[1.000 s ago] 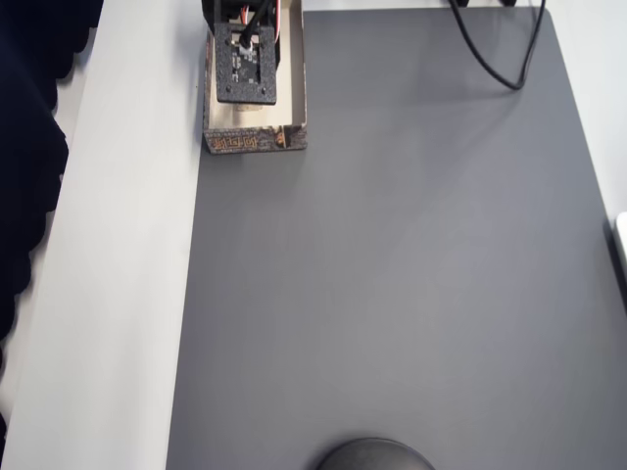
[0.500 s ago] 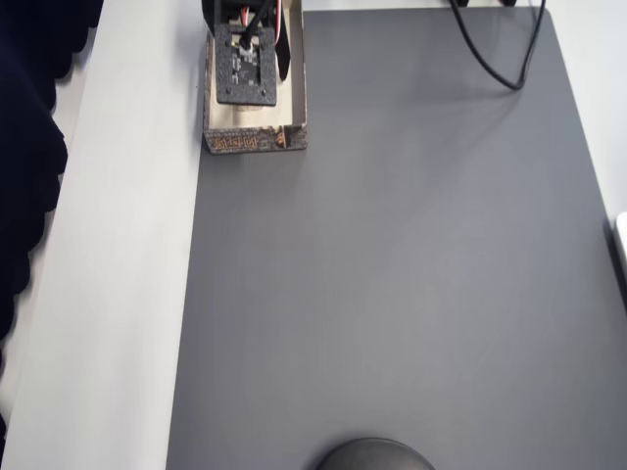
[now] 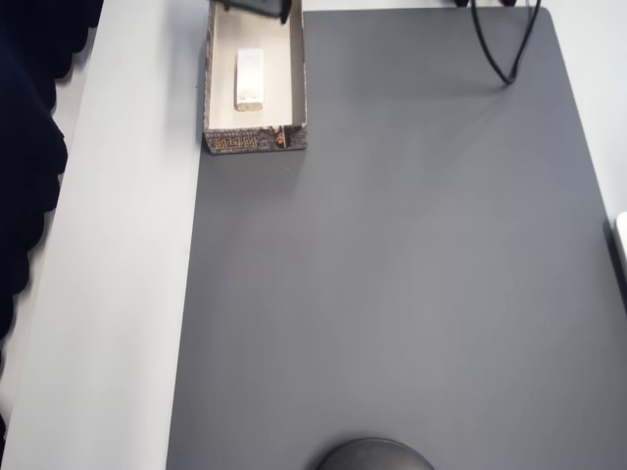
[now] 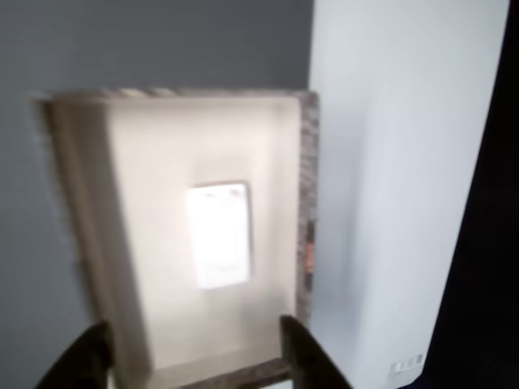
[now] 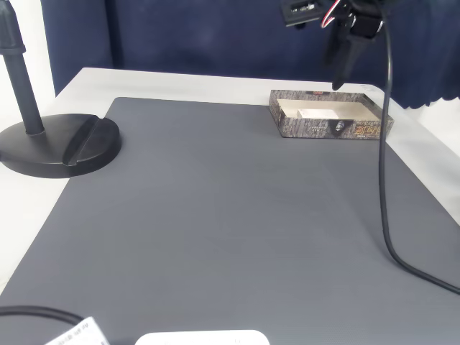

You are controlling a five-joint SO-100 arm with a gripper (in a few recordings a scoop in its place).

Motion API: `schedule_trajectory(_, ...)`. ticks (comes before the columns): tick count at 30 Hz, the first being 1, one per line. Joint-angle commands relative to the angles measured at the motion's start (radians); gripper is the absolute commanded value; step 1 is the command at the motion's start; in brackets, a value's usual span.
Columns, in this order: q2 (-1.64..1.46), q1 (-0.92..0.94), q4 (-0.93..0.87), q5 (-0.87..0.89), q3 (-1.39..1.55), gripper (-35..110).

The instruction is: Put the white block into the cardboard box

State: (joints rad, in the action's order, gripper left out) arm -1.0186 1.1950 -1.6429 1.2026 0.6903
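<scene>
Gripper (image 4: 195,356) fingers stand apart and empty in your wrist view, their two dark tips at the bottom edge straddling the near wall of the cardboard box (image 4: 306,211). A second ago your arm's head sat low over the box in the overhead view and covered its floor; now it has lifted clear, and just a dark sliver of it remains at the top edge there. In the fixed view the gripper (image 5: 343,61) hangs well above the box (image 5: 330,128).

What that lift uncovers is the point — the white block (image 3: 250,78) lies flat on the cream floor of the box (image 3: 255,142), lengthwise along it, near the middle and clear of the side walls. Nothing grips it. To my eye the placing is done; all that seems left for you is to draw the arm away.

Some things you cannot read well. The wrist picture is blurred and overexposed, so the block (image 4: 219,235) is a bright patch with soft edges. In the fixed view the box's near wall hides most of the block (image 5: 316,113). The overhead frame cuts off the far end of the box, and the lettering on its printed side is too small to make out. A black cable (image 5: 384,180) trails across the grey mat (image 3: 392,294) on the tabletop.
</scene>
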Motion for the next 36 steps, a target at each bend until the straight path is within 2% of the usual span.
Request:
schedule_trajectory(1,-0.224,-0.051,-0.003,-0.052,0.130,27)
schedule_trajectory(10,-0.531,-0.172,0.008,-0.179,0.469,25)
schedule_trajectory(16,-0.746,-0.321,0.038,-0.310,0.732,24)
schedule_trajectory(26,-1.043,-0.609,0.106,-0.574,1.121,20)
schedule_trajectory(36,-1.355,-0.871,0.106,-0.896,1.410,9)
